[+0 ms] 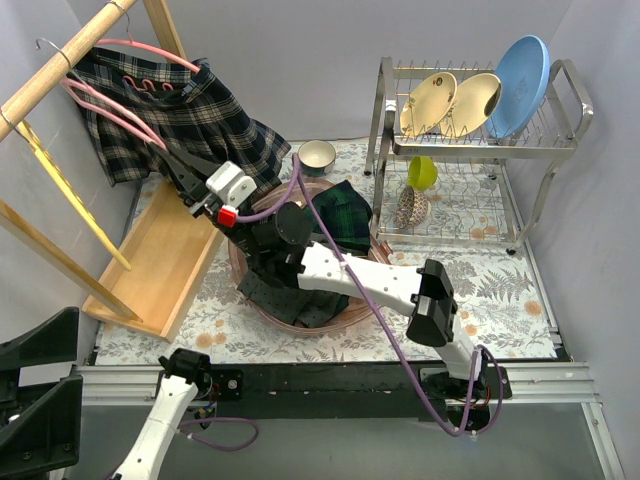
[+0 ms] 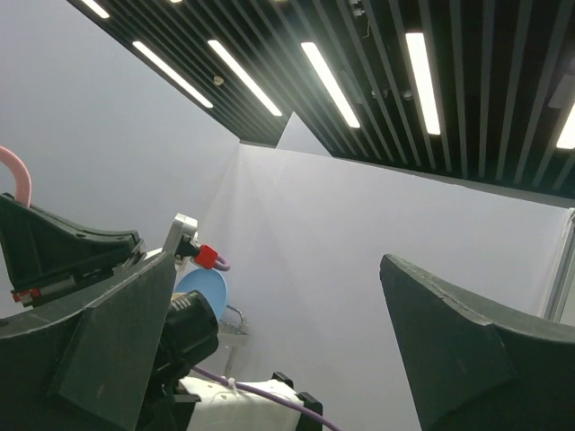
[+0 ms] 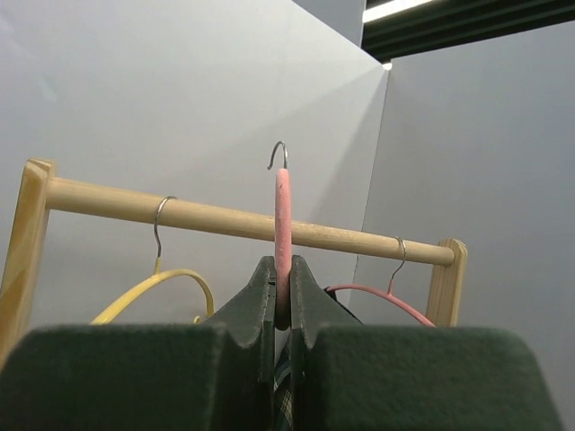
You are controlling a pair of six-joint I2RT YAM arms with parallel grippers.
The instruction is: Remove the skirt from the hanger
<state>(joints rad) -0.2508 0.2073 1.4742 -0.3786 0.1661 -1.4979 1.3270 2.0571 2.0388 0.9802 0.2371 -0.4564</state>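
Note:
A dark plaid skirt (image 1: 190, 120) hangs on a pink hanger (image 1: 105, 110) by the wooden rod (image 1: 60, 65) at the far left. My right gripper (image 1: 185, 175) reaches across to it. In the right wrist view its fingers (image 3: 243, 314) are shut on the pink hanger's end, with a sliver of plaid skirt (image 3: 286, 400) between them. The metal hook (image 3: 280, 157) shows above the rod (image 3: 225, 220). My left gripper (image 2: 278, 269) points up at the ceiling, open and empty, low at the near left (image 1: 45, 378).
A yellow hanger (image 3: 162, 287) and a second pink hanger (image 3: 377, 296) hang on the rod. A round basket (image 1: 300, 315) of dark clothes sits under my right arm. A dish rack (image 1: 470, 150) with plates and a small bowl (image 1: 317, 155) stand at the back right.

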